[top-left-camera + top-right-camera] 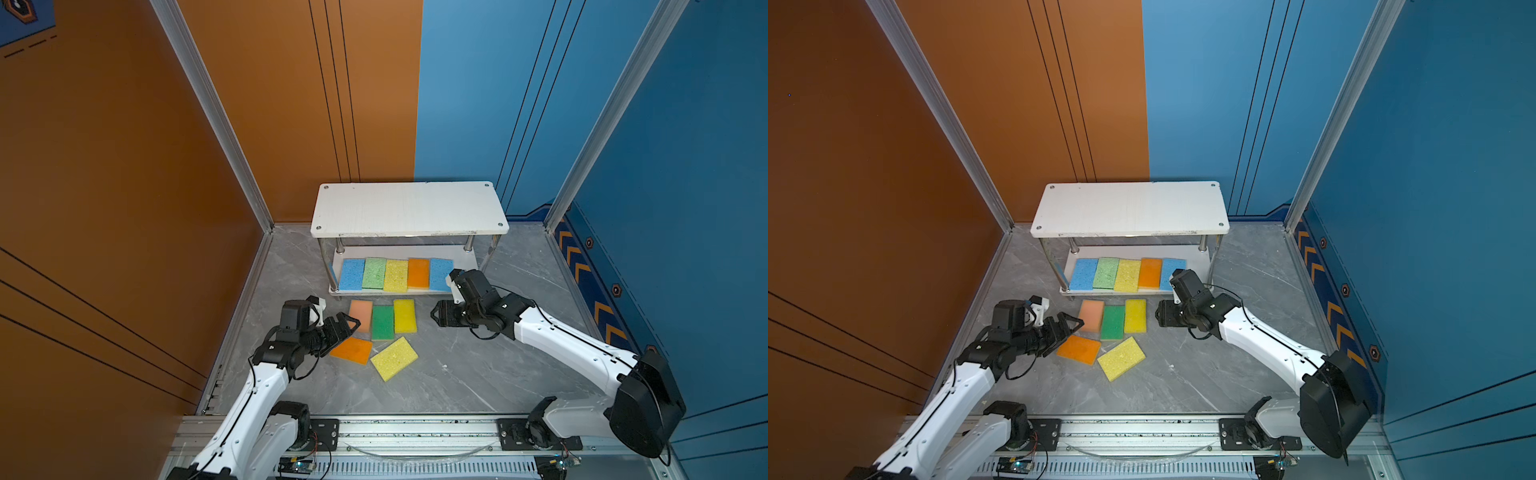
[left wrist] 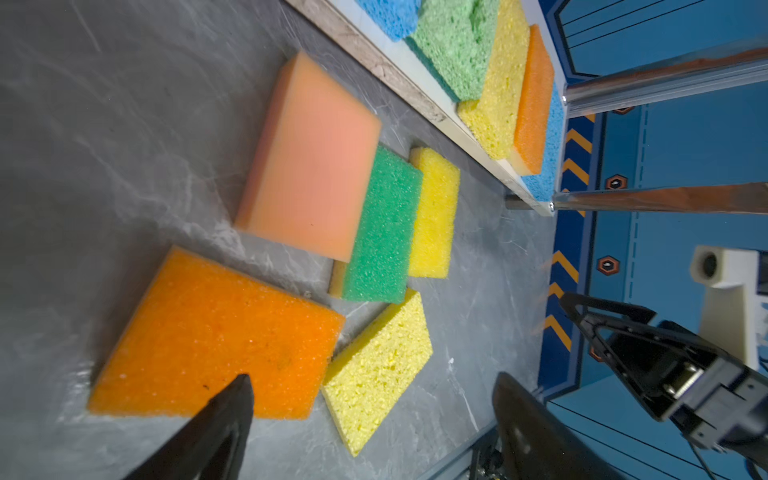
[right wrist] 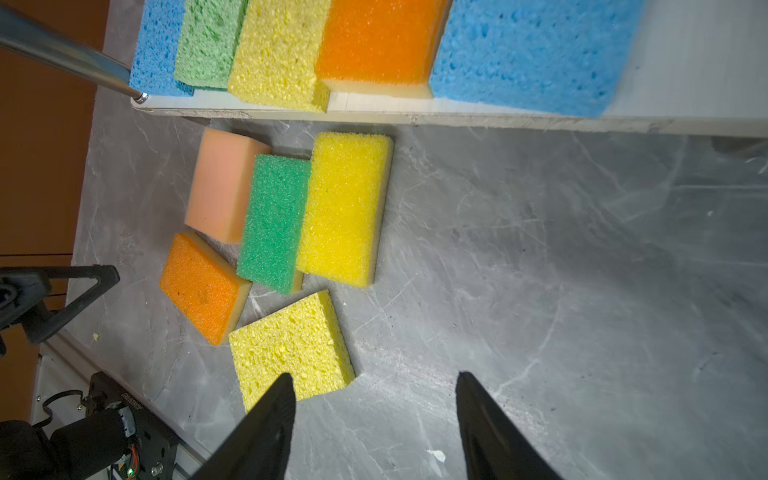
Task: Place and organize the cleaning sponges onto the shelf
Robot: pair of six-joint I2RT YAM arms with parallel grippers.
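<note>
Your white two-board shelf (image 1: 409, 208) has shiny metal posts (image 1: 469, 242); the counter (image 1: 478, 374) is grey marble with white veins. On the shelf: a blue porous sponge (image 1: 352, 274), light green sponge (image 1: 374, 273), pale yellow sponge (image 1: 396, 275), orange sponge (image 1: 418, 272), second blue sponge (image 1: 439, 272). On the counter: a peach-pink sponge (image 1: 360, 313), dark green sponge (image 1: 382, 322), bright yellow sponge (image 1: 404, 316), second orange sponge (image 1: 352, 350), second pale yellow sponge (image 1: 394, 358).

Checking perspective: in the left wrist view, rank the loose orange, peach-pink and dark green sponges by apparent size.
1. orange sponge
2. peach-pink sponge
3. dark green sponge
Orange is nearest the camera; real sizes unsure.
</note>
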